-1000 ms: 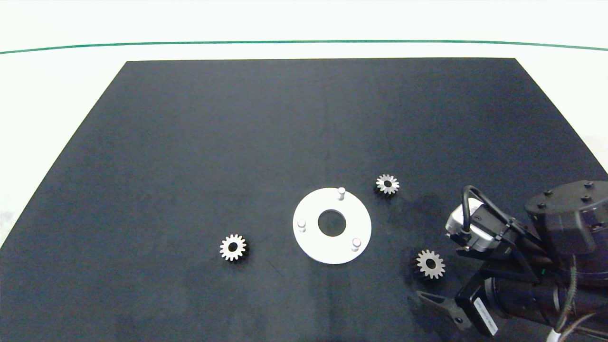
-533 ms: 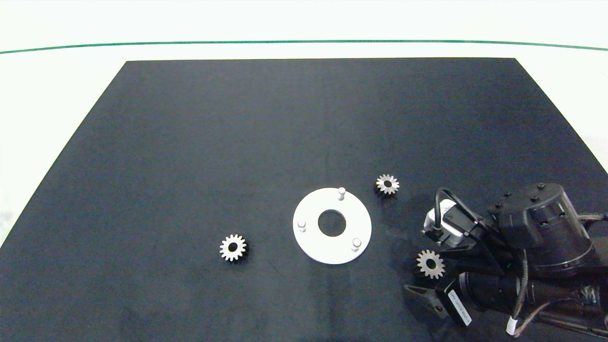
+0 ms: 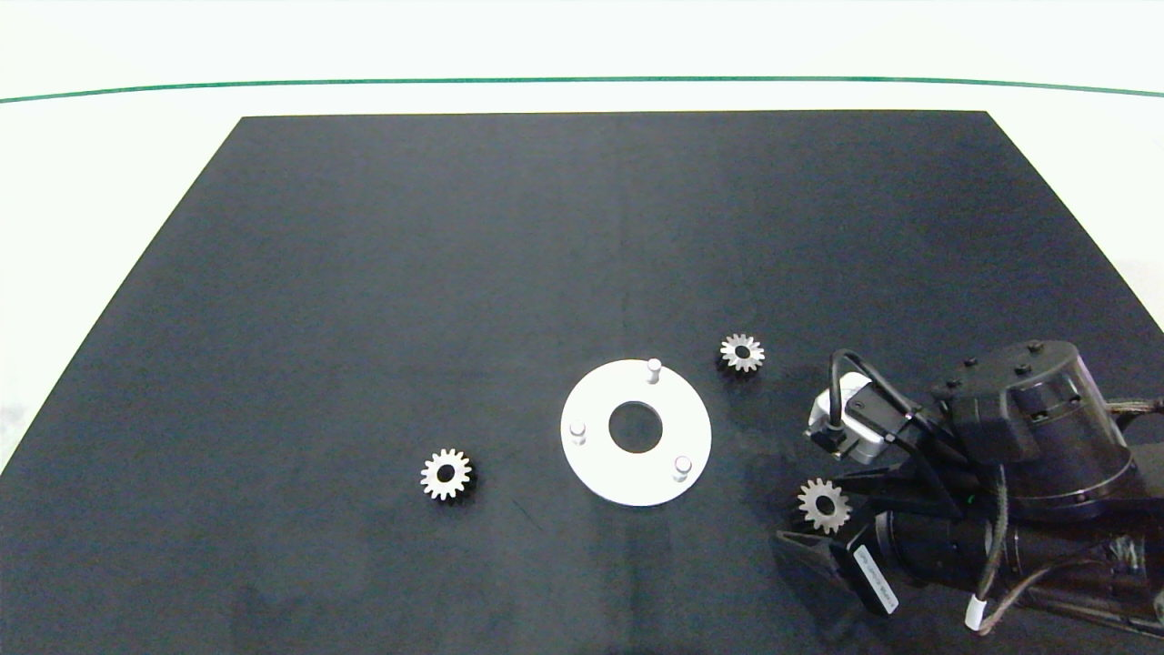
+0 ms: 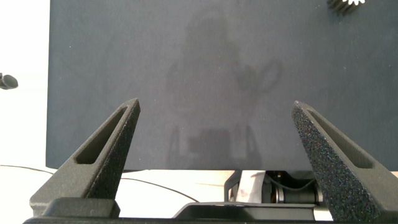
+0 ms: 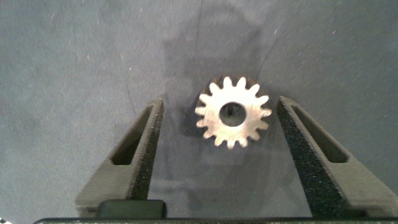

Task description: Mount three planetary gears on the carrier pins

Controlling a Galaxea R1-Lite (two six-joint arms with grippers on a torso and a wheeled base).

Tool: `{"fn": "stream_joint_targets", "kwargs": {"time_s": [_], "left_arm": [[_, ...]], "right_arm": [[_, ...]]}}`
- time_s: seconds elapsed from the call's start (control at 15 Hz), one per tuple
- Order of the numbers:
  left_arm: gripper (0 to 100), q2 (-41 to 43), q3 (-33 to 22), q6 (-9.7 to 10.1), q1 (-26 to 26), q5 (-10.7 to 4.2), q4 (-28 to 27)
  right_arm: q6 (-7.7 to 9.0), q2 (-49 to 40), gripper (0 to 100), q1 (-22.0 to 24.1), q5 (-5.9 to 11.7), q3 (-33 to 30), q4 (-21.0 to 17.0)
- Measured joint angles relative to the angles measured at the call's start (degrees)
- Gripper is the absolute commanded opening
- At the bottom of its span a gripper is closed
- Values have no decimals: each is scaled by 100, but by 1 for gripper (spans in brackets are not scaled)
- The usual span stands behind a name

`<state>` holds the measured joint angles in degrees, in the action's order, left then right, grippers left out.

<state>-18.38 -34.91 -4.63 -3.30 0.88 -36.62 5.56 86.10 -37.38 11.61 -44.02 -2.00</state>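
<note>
Nudged in a touch from the right since half a second ago, right end effector [image 5: 217, 155] now straddling the near-right gear [image 3: 824, 505], fingers spread wide with one either side and a gap to the teeth on both, not gripping yet. Gear lying flat on the black mat [image 3: 364, 273], just right of the white carrier disc [image 3: 596, 455]. All three carrier pins [image 3: 654, 367] bare. Second gear [image 3: 742, 352] sitting off the disc's far-right edge, third gear [image 3: 446, 474] well off to the left. Left end effector [image 4: 214, 155] parked over the mat's near edge, fingers wide apart, nothing between them.
</note>
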Motion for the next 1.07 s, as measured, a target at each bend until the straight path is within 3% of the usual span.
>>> {"fn": "stream_joint_targets", "kwargs": {"time_s": [1.07], "left_arm": [[100, -7, -6, 0, 28, 0, 0]], "right_arm": [[2, 77, 35, 119, -32, -38, -17]]}}
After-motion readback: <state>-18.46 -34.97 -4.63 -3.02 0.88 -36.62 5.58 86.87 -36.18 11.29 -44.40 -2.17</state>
